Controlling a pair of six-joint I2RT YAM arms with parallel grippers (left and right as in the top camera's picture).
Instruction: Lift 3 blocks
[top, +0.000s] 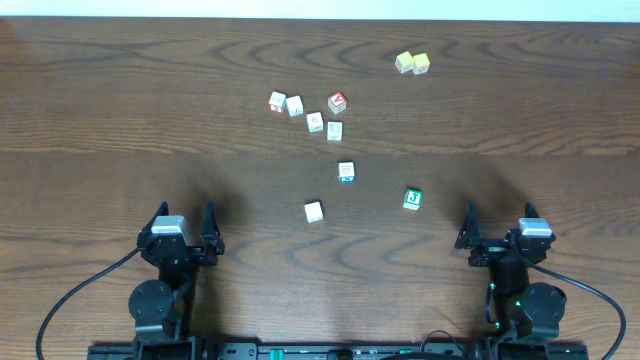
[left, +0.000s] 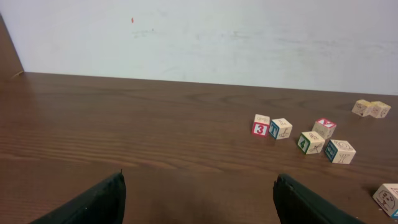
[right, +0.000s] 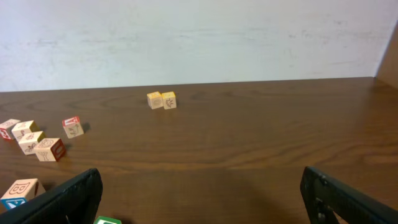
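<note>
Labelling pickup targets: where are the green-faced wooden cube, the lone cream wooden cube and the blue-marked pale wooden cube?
green-faced wooden cube (top: 412, 198): overhead view, top face
lone cream wooden cube (top: 314, 211): overhead view, top face
blue-marked pale wooden cube (top: 346, 171): overhead view, top face

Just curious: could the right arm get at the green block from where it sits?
Probably yes. The green block lies close, ahead and left of the open right gripper, nothing between them.

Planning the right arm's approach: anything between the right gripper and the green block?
Nothing. Overhead shows only bare tabletop between the right gripper and the green block.
</note>
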